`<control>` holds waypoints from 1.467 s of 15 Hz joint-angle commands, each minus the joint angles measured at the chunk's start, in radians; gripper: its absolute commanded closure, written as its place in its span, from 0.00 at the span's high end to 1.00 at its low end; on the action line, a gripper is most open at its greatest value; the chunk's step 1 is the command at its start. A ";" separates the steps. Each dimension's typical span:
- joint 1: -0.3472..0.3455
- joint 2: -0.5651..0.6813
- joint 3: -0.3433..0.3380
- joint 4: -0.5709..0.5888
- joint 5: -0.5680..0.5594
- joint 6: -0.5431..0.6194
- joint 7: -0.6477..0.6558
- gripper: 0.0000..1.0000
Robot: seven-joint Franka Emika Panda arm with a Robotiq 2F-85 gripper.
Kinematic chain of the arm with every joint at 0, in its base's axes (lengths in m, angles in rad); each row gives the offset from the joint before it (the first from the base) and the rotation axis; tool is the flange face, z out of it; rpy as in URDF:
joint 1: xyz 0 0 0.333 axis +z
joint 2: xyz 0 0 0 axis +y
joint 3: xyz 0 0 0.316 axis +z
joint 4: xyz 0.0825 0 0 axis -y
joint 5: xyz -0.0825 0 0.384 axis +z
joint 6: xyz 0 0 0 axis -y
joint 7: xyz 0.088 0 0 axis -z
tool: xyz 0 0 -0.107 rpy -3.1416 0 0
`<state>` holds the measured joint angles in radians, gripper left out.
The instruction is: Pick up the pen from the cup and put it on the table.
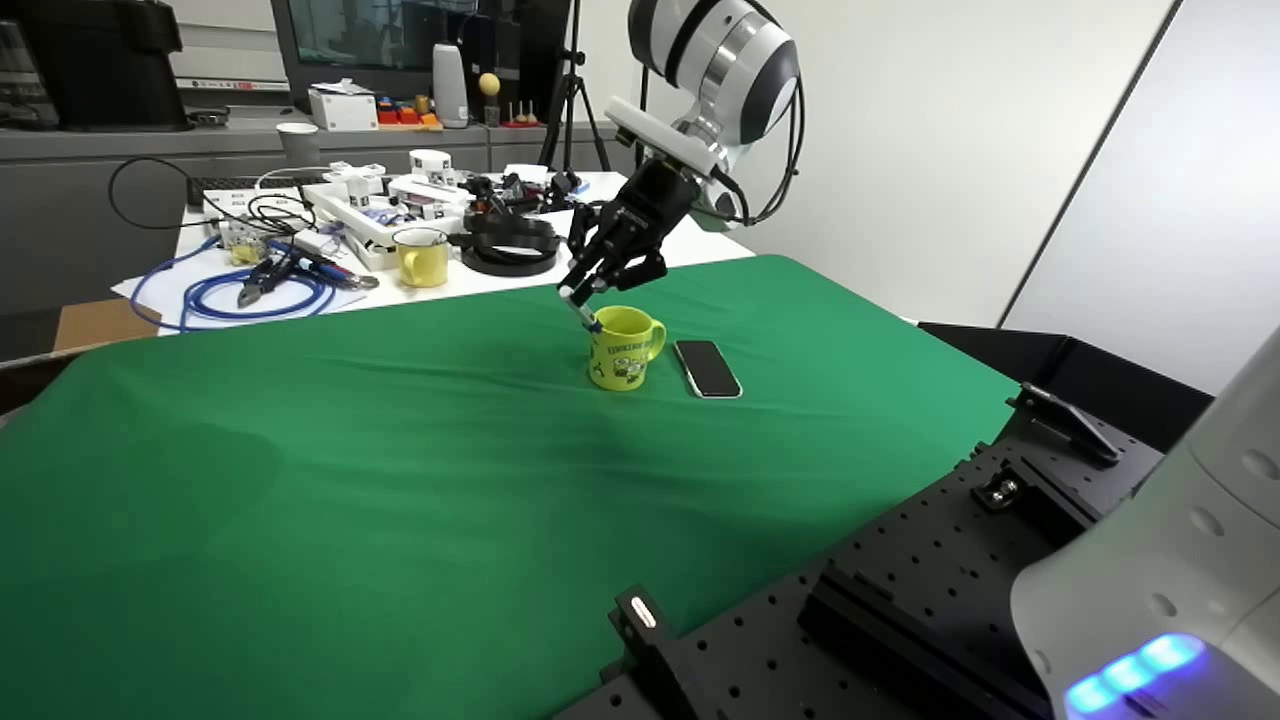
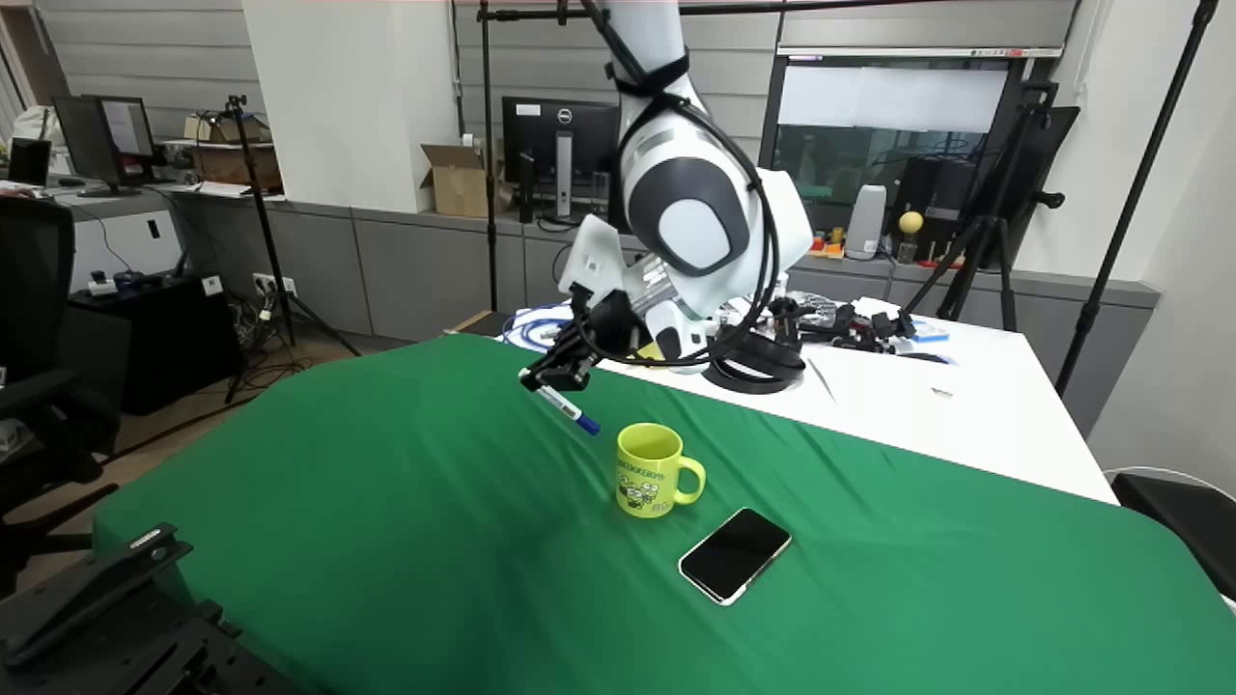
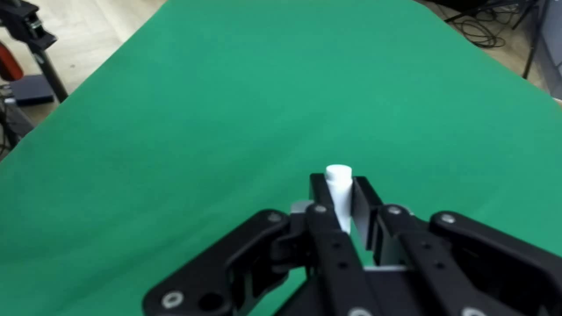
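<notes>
Gripper [image 3: 339,186]: narrow, holding the pen [image 2: 560,402]; both fingers [image 3: 365,199] bear on the barrel, white end poking up between the tips in the wrist view.
Pen position: in the air above the table [image 2: 415,569], just beside the cup [image 2: 642,478]; in an exterior view a gap shows between the two, so I take it as clear of the cup.
Pen tilt: slanted, blue cap [image 2: 587,424] lower. Grip sits near the white end, probably useful: the length below is free to meet the cloth [image 1: 350,500] before the fingers do.
Pen make: slim, straight, round; white barrel, looks like smooth plastic, print too small to read. May roll once laid down.
Cup: upright on the cloth, short, near-cylindrical, yellow-green, glossy like glazed ceramic; dark lettering and cartoon figures on the wall.
Cup handle [image 2: 691,480]: rounded loop, turned toward the phone [image 2: 736,557], away from the pen; likely leaves little to snag on.
Phone: flat, face up, dark glassy front, pale rim; near the cup, not touching. Best kept out of the pen's landing spot.
Cloth: plain green, matte, softly creased; its give should damp a short drop, and a fold might steady the barrel.
Stage: pen out; lowering and release not yet done, I judge.
</notes>
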<state>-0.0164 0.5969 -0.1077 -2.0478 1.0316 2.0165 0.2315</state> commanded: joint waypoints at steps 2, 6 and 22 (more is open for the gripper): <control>0.079 -0.074 0.032 -0.174 -0.065 0.258 -0.136 0.05; 0.081 0.006 0.111 -0.200 -0.001 0.573 -0.343 0.05; 0.063 0.148 0.175 -0.154 0.239 0.728 -0.648 0.50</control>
<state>0.0606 0.7646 0.0483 -2.2000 1.2354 2.7483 -0.4023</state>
